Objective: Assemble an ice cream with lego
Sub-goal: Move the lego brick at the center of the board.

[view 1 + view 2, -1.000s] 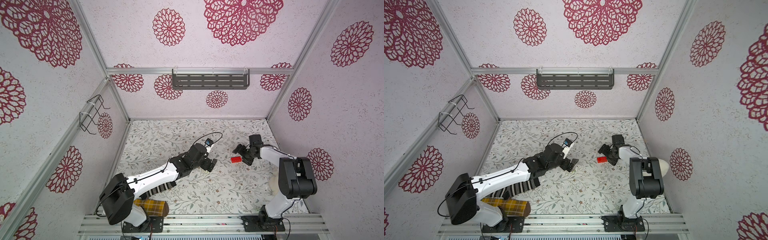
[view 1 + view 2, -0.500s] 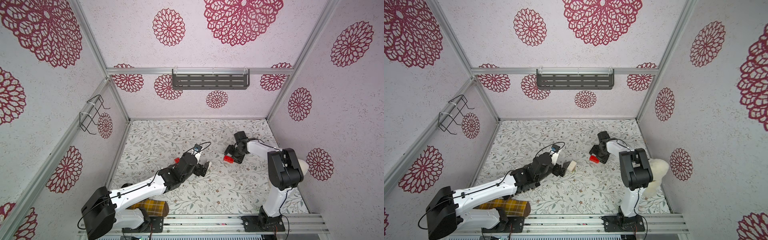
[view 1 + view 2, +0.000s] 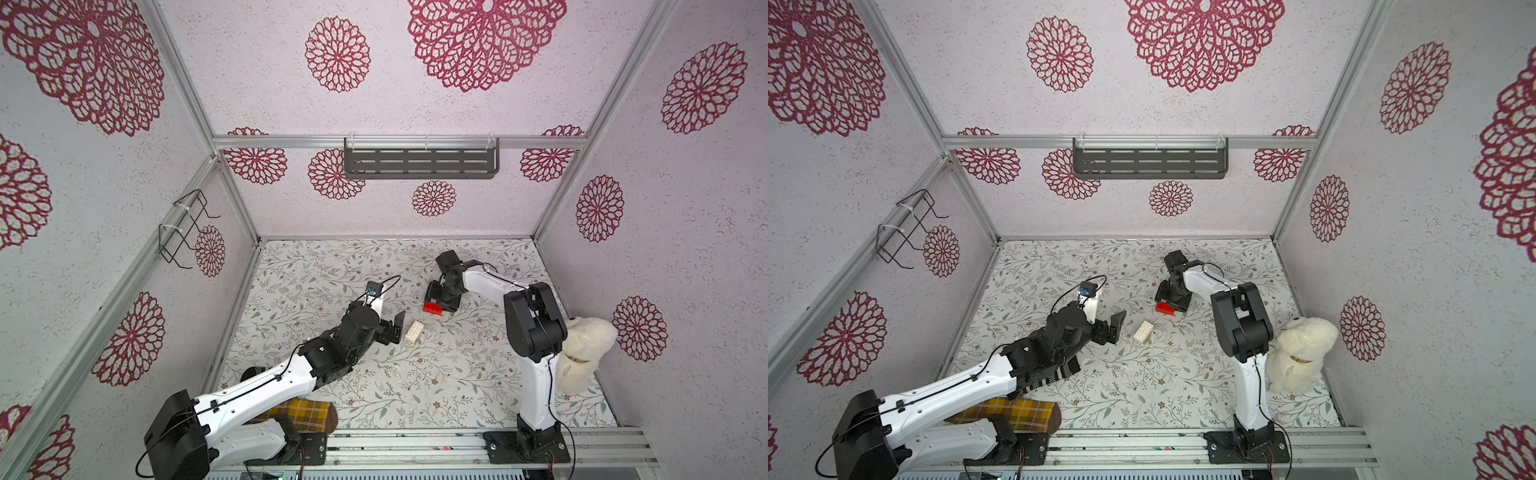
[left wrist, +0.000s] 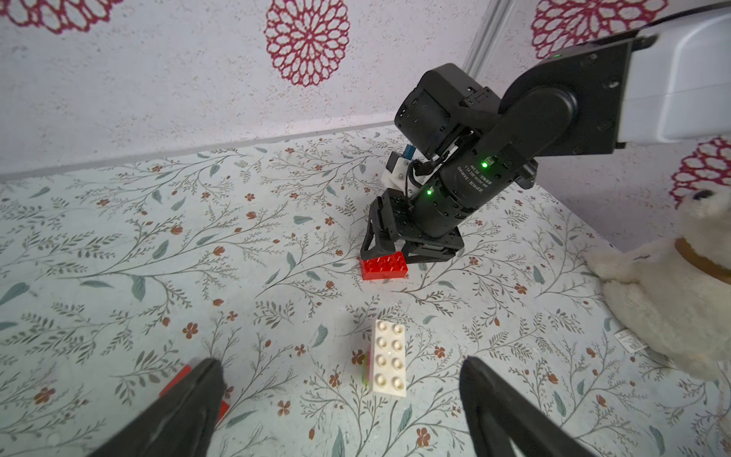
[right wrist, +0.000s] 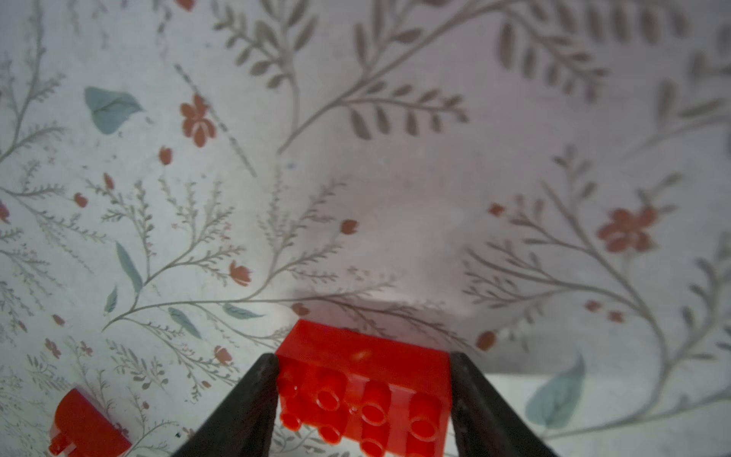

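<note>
Red brick [image 5: 364, 380] is held studs-up in the right gripper, near the cream-white brick [image 4: 389, 358]. Right gripper [image 5: 364, 356] straddles it, jaws about half apart, fingers [image 5: 253, 395] pressed against both short ends. Grip judged square. The lift should be vertical and slow, keeping the studs level for seating. Left gripper [image 4: 340, 364] stands fully open and empty, facing the cream-white brick, which it should brace.

The red brick [image 5: 364, 391] in my right gripper [image 5: 364, 360] is glossy, smooth plastic; my fingers [image 5: 245, 407] look matt black plastic. The cream-white brick [image 4: 389, 358] is smooth plastic with a soft sheen. The tabletop [image 4: 118, 257] looks matt, the plush toy [image 4: 672, 300] fluffy cloth
</note>
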`<move>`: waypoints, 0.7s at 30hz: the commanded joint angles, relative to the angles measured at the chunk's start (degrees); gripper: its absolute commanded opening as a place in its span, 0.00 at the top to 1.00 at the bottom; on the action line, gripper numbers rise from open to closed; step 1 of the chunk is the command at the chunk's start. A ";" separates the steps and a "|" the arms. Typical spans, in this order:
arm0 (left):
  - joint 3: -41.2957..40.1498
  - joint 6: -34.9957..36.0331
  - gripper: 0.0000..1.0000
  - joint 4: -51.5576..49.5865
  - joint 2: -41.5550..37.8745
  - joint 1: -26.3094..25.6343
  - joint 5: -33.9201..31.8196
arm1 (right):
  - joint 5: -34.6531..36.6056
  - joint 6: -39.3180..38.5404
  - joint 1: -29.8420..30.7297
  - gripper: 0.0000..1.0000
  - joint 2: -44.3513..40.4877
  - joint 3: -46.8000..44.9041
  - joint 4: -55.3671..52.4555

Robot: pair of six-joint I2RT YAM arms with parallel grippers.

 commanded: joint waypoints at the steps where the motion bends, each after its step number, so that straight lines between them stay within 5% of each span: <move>1: 2.03 -3.77 0.03 -3.10 -0.04 3.20 1.54 | -1.43 -7.07 3.50 0.35 5.74 3.49 -5.68; 14: 6.97 -4.41 0.03 -12.72 7.33 10.13 6.51 | -1.94 -31.17 8.11 0.27 11.56 13.39 -7.91; 21: 8.56 0.59 0.03 -11.97 11.21 13.72 14.95 | -13.34 -28.61 7.19 0.15 2.96 9.30 7.52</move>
